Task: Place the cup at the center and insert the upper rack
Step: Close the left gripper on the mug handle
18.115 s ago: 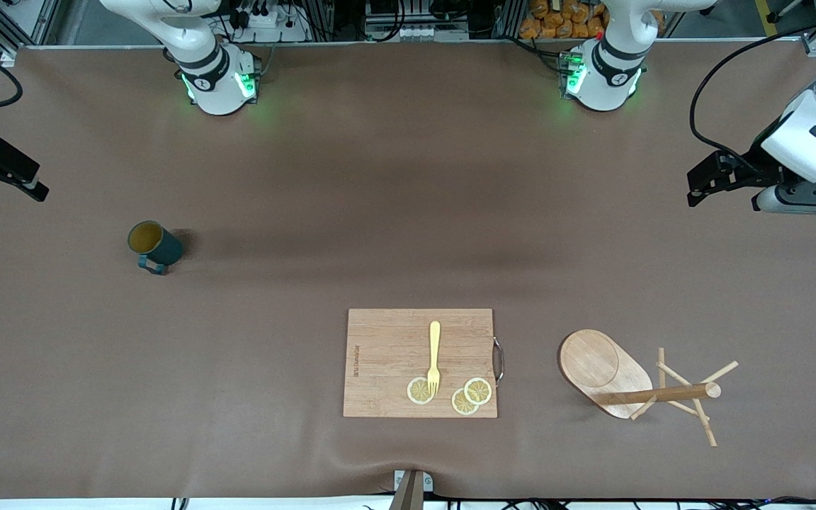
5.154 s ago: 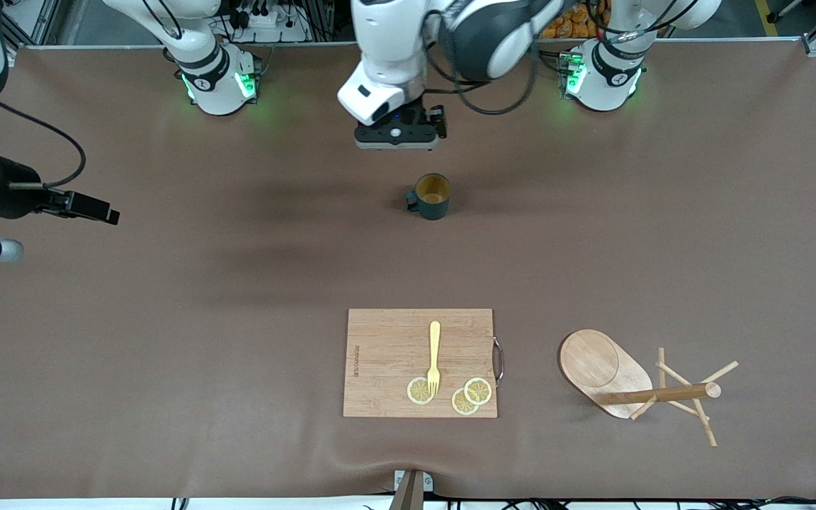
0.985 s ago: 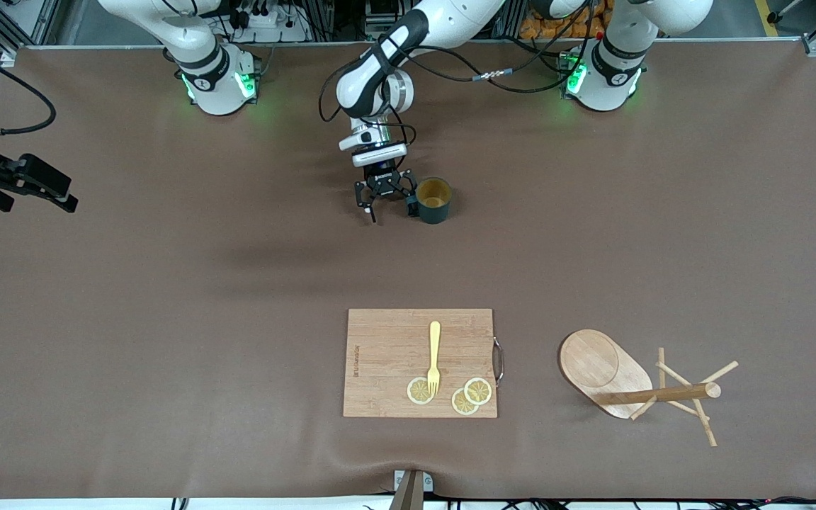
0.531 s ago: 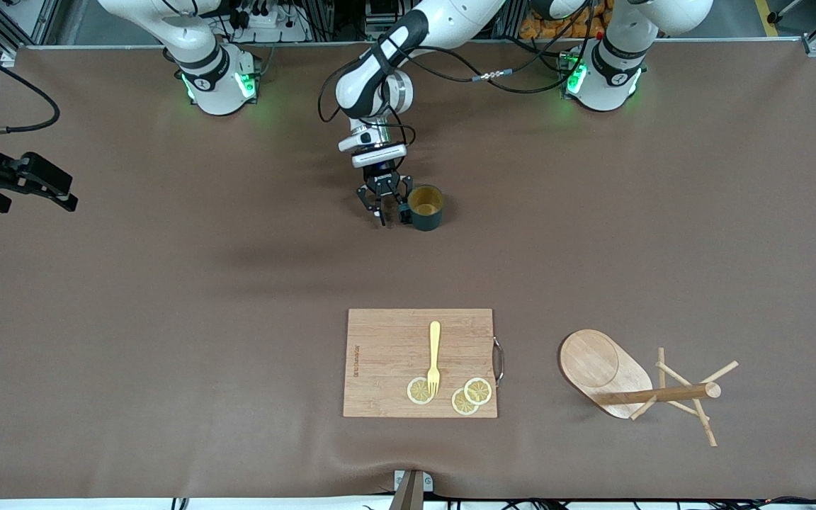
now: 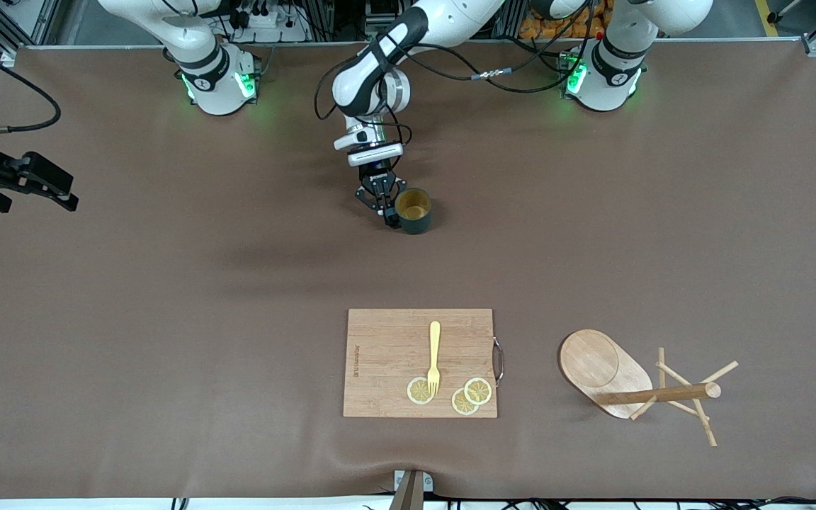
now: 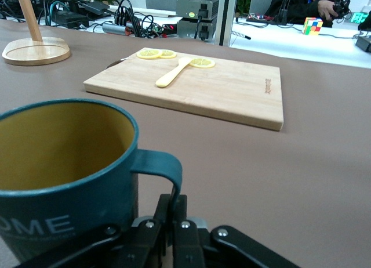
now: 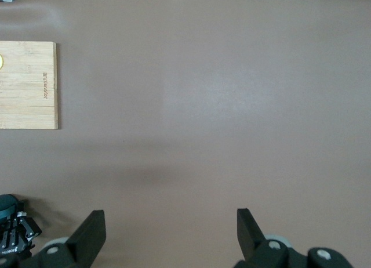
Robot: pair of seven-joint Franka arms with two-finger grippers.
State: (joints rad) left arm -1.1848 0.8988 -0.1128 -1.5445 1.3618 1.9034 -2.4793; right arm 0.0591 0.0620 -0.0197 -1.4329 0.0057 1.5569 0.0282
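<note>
Since 0.5 s earlier, the cup had shifted a little toward the right arm's end of the worktop and slightly nearer the front camera, carried along by the left gripper. That gripper was clamped on the cup's handle, with its fingers pinched together at the loop in the left wrist view, and the cup stayed upright near the worktop's middle, its yellowish inside showing. The upper rack stood upright on its flat base toward the left arm's end, nearer the front camera than the cup and well apart from it, its pole and thin pegs up off the worktop. Beside it sat the cutting board, bearing 1 yellow fork and 3 lemon slices. The right gripper waited with its fingers spread wide over bare worktop at the right arm's end.
</note>
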